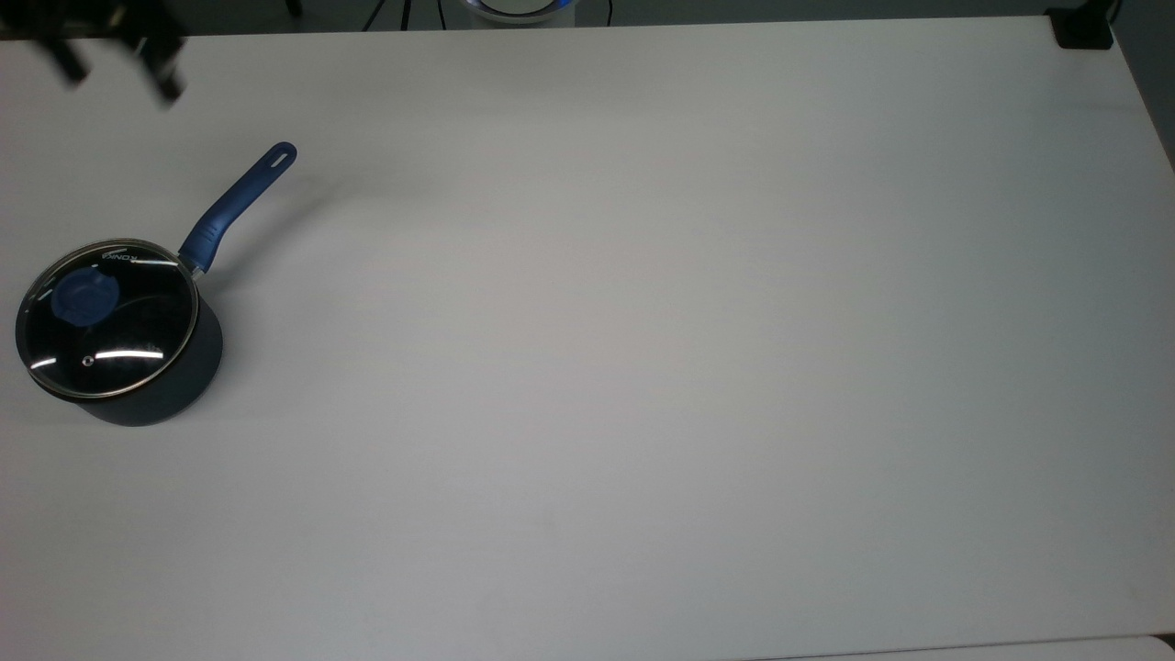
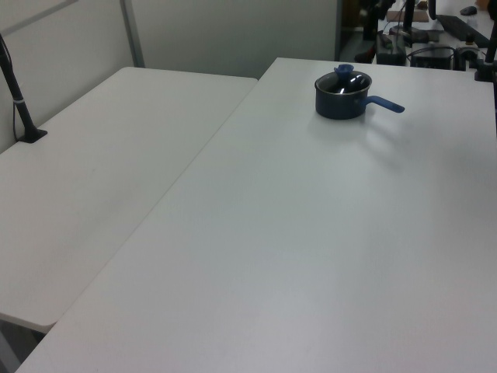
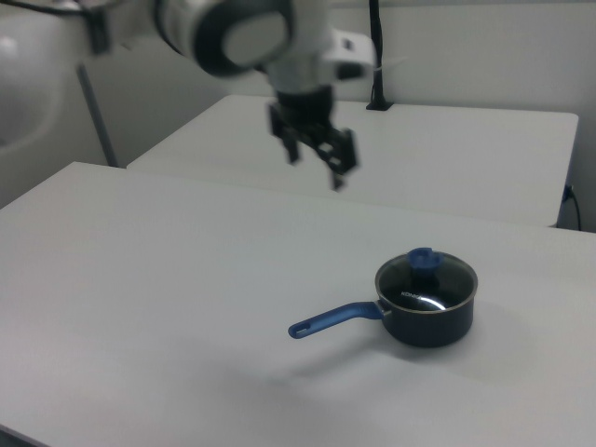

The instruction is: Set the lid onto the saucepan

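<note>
The dark saucepan [image 1: 188, 367] stands near the top view's left edge, its long blue handle [image 1: 240, 196] pointing up and to the right. The glass lid [image 1: 119, 335] with its blue knob [image 1: 84, 296] lies flat on the pan's rim. My gripper [image 1: 117, 69] is open and holds nothing, high above the table near the top view's upper left corner, well clear of the pan. In the right view the gripper [image 3: 317, 168] hangs up and to the left of the lid [image 3: 426, 277] and saucepan [image 3: 430, 324]. The left view has the covered saucepan [image 2: 340, 106] at the far end.
A black clamp [image 1: 1083, 32] sits at the table's top right corner in the top view. A second white table [image 2: 101, 155] adjoins on the left view's left, with a black post [image 2: 19, 101] at its edge. Equipment and cables [image 2: 435, 47] stand behind the pan.
</note>
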Robot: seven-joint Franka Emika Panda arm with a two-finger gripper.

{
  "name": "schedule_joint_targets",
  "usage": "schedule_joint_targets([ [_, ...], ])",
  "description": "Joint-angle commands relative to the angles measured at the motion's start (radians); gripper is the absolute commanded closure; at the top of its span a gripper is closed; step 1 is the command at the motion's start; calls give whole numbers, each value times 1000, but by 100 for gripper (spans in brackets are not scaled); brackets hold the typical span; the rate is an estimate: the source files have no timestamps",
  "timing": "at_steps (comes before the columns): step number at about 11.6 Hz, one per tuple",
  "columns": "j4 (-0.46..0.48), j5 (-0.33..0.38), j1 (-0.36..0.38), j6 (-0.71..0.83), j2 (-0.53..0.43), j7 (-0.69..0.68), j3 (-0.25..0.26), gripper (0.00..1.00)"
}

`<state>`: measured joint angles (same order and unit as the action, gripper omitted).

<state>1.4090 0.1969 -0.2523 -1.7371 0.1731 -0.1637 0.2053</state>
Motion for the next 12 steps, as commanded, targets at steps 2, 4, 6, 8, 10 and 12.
schedule_joint_targets([
  [2,106,-94,186,158,-174,264,3,0],
  [4,151,-154,304,134,-179,277,3,0],
  [6,172,-247,370,58,-146,163,-10,0],
  [8,162,-264,361,48,-121,132,-30,0],
  [10,163,-267,360,48,-126,125,-30,0],
  [12,163,-267,360,50,-127,127,-30,0],
])
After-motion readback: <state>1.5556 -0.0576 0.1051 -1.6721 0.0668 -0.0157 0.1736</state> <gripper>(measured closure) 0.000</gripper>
